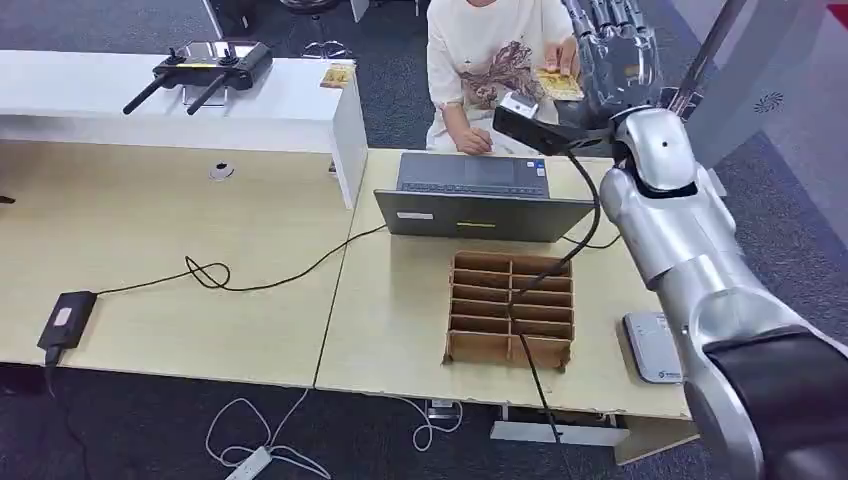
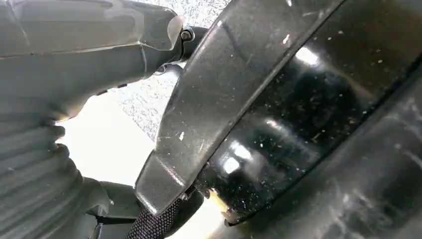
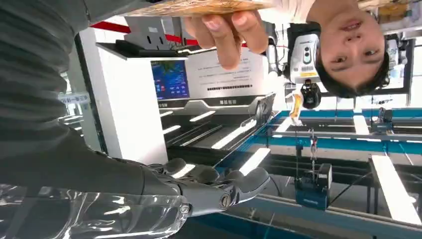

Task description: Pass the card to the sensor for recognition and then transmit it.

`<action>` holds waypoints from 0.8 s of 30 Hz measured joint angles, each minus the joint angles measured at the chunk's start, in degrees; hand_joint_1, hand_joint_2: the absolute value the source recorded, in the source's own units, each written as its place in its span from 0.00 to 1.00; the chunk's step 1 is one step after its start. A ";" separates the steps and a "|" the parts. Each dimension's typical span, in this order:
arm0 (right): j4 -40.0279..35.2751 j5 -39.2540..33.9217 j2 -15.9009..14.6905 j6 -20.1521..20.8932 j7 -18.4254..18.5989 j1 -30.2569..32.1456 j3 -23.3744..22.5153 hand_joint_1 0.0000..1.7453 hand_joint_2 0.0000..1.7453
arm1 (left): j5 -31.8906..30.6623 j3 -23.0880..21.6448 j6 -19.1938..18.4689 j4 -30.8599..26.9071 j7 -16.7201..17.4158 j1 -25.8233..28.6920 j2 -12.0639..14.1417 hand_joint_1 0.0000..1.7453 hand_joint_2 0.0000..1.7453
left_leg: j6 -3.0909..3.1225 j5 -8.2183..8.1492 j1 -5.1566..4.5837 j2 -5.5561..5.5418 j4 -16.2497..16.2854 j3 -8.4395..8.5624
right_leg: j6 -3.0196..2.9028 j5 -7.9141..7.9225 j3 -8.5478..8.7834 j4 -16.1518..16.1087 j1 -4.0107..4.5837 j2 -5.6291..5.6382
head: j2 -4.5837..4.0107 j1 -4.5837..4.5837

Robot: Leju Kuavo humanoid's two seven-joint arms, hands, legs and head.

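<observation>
Head view | right hand (image 1: 612, 45) raised beyond laptop (image 1: 478, 197) | card (image 1: 558, 84) beside it

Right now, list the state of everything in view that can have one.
card: flat, held by the person's hand, just left of the right hand
right hand: raised, fingers apart, holding nothing
laptop: open
cardboard divider box: compartments empty

We see our right hand (image 1: 612, 45) raised beyond the table's (image 1: 400, 330) far edge, the card (image 1: 558, 84) just left of it in a person's hand (image 1: 566, 55). Nearer to us lie the laptop (image 1: 480, 195), then the cardboard divider box (image 1: 510, 308).
</observation>
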 joint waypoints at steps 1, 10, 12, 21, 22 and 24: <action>0.50 0.00 0.04 -0.07 0.00 -0.09 0.02 0.00 1.00 | 0.00 0.00 0.00 0.00 0.00 0.00 0.00 0.00 1.00 | 0.00 0.00 0.00 0.00 0.00 0.00 | 0.00 0.00 0.00 -0.01 0.00 0.00 | 0.00 0.02; 2.64 0.07 0.09 -0.13 -0.26 -0.64 0.02 0.05 1.00 | -0.15 -0.13 -0.09 0.00 0.00 -0.03 0.00 0.00 1.00 | 0.00 0.00 0.00 0.01 0.01 0.01 | 0.03 0.02 0.00 0.00 0.00 0.01 | 0.00 0.02; 2.80 -0.02 0.09 -0.13 -0.26 -0.66 0.02 0.64 1.00 | -0.22 -0.15 -0.09 0.00 -0.02 -0.03 0.00 0.00 1.00 | 0.00 0.00 0.00 0.01 0.01 0.01 | 0.03 0.02 0.00 0.01 0.00 0.01 | 0.00 0.02; 3.08 0.28 0.15 -0.20 -0.09 -0.67 0.00 1.00 1.00 | -0.31 -0.24 -0.07 0.00 -0.11 -0.05 0.00 0.00 1.00 | 0.00 0.00 0.00 0.01 0.01 0.01 | 0.03 0.02 0.00 0.00 0.00 0.01 | 0.00 0.02; 3.08 0.35 0.15 -0.22 -0.09 -0.67 -0.04 1.00 1.00 | -0.31 -0.24 -0.07 0.00 -0.11 -0.05 0.00 0.00 1.00 | 0.00 0.00 0.00 0.01 0.01 0.01 | 0.03 0.02 0.00 0.00 0.00 0.01 | 0.00 0.02; 3.08 0.31 0.15 -0.26 -0.09 -0.67 -0.18 1.00 1.00 | -0.31 -0.24 -0.07 0.00 -0.11 -0.05 0.00 0.00 1.00 | 0.00 0.00 0.00 0.01 0.01 0.01 | 0.03 0.02 0.00 0.00 0.00 0.01 | 0.00 0.02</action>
